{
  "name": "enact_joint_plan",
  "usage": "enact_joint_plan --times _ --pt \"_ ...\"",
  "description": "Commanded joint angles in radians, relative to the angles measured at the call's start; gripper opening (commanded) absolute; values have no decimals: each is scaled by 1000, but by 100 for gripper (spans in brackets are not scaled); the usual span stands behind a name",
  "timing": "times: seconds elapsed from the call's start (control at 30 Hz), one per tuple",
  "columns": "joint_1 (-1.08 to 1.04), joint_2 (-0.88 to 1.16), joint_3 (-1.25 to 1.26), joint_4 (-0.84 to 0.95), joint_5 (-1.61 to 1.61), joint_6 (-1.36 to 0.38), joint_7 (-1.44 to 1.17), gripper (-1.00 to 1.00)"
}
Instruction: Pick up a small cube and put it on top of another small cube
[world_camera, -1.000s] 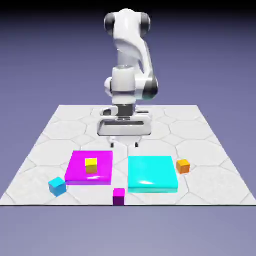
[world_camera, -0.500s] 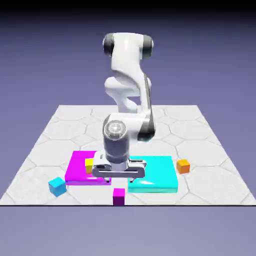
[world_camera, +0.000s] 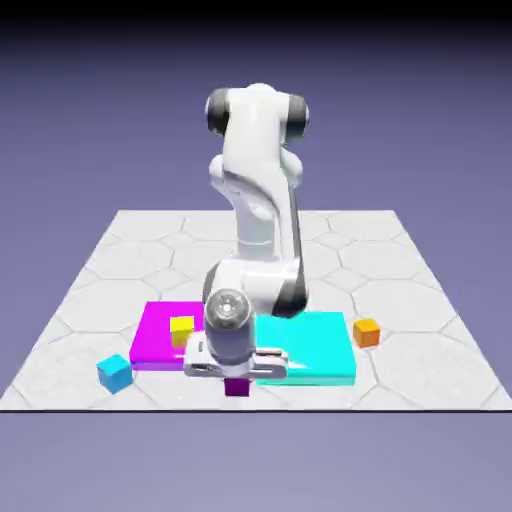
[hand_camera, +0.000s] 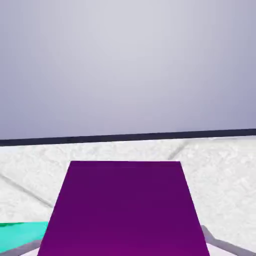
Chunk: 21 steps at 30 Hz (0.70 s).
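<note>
The end effector (world_camera: 237, 378) is down at the worktop (world_camera: 90, 290), near its front edge, and it is clenched on the small dark magenta-purple cube (world_camera: 237, 387). In the exterior view the cube shows just under the hand, between the fingers, and it is held a little above the worktop in front of the gap between the large magenta slab (world_camera: 158, 335) and the cyan slab (world_camera: 315, 345). In the hand view the cube (hand_camera: 125, 210) fills the lower middle, with a grey fingertip (hand_camera: 207, 239) beside its lower corner. The yellow cube (world_camera: 181, 327) lies on the magenta slab.
</note>
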<state>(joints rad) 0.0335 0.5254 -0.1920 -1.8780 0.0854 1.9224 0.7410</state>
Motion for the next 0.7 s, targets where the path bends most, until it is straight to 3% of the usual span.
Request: enact_joint_plan --times 0.0,0.33,0.47,0.5,0.67 --pt "-8 -36 -22 -32 1 -5 10 -100" --pt "-76 -353 -217 -308 39 -52 90 -100" --pt "-79 -282 -198 -418 82 120 58 -100" --pt "-79 -282 -198 -418 82 120 58 100" --pt "-76 -353 -217 -308 39 -52 90 100"
